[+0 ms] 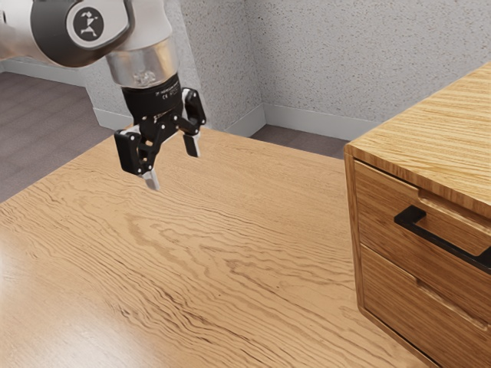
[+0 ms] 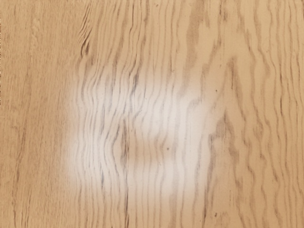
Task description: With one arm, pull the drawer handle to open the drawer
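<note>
Gripper (image 1: 173, 167), wide open and empty, is shown well apart from the drawer handle (image 1: 441, 239), which may be missed if the approach is misaligned.

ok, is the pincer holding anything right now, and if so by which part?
Nothing is held. The pincer hangs open above the table, with nothing between its fingers, far from the drawer handle.

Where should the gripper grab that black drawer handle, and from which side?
Take the black handle by the middle of its straight bar, coming at the drawer front head-on, one finger above and one below. The bar runs level and stands off the wood on its end post, leaving a gap. The gripper, open, hangs over the table.
</note>
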